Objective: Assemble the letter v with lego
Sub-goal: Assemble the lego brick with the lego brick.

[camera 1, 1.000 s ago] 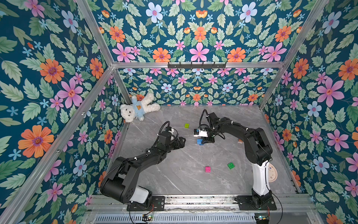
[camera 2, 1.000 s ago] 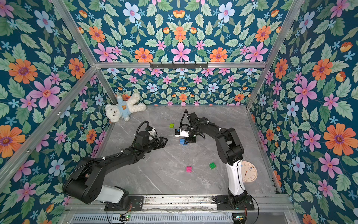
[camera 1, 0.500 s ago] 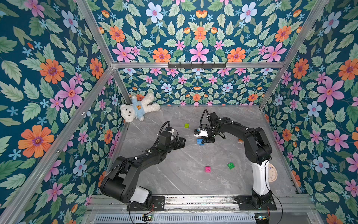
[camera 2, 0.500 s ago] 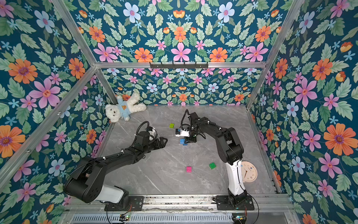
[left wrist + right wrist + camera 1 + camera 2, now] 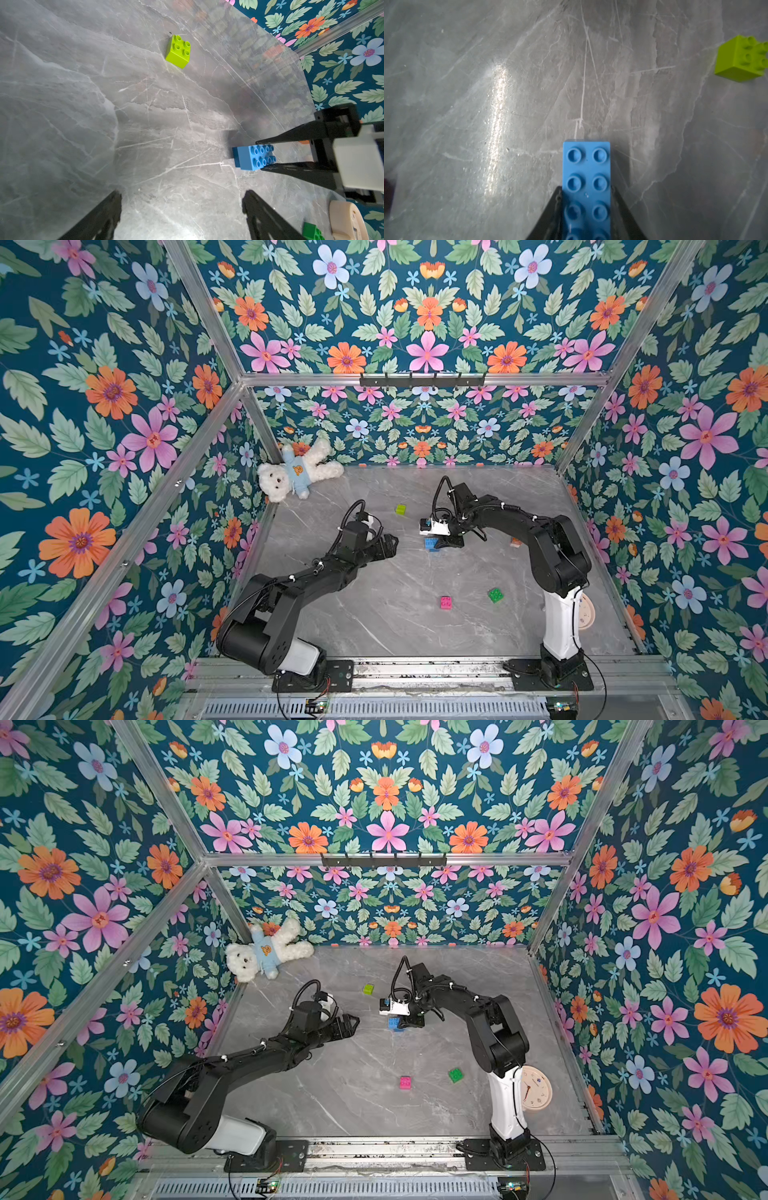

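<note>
Clamped narrow in the right gripper (image 5: 259, 155), the long light-blue brick (image 5: 586, 166), just right of frame centre in both top views, down at the grey table (image 5: 374, 626) — beside it to the left, the left gripper (image 5: 182, 194) spread wide, clear of every brick. Loose: lime brick (image 5: 400, 509) upper centre; pink brick (image 5: 446, 602) and green brick (image 5: 495, 595) lower centre – 2 well apart

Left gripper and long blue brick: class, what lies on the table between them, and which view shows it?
Nothing: the left wrist view shows only bare grey table between the left gripper and the blue brick.
</note>
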You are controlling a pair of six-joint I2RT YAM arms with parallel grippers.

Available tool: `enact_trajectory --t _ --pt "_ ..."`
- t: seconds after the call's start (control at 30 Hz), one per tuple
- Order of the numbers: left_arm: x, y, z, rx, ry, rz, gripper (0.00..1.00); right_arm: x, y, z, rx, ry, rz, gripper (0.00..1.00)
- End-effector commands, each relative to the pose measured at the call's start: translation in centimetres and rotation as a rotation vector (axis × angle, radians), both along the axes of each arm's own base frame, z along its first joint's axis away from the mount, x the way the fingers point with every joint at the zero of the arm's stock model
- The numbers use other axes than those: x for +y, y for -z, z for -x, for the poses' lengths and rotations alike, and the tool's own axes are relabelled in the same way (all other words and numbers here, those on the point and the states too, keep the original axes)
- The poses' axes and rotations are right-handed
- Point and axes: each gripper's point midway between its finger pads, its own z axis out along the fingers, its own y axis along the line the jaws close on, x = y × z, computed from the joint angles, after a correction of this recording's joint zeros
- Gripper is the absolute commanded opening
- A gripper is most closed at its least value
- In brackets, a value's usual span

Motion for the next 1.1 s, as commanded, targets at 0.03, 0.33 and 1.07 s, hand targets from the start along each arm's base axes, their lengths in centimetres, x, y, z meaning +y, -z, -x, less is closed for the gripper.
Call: enact_trajectory --t 0.03,0.33,1.07 --pt "0.1 -0.1 -0.1 -0.005 -0.001 -0.010 0.94 -0.5 1.3 0.2 0.017 -0.023 0.043 0.09" --pt "0.2 0.1 -0.1 -0.004 -0.003 -0.017 0.94 -1.0 1.7 1.2 0.051 -0.054 0.058 0.08" --pt "0.2 0.4 -0.2 0.003 -0.003 -0.024 0.94 -0.5 0.6 1.0 0.089 0.010 0.056 0.07"
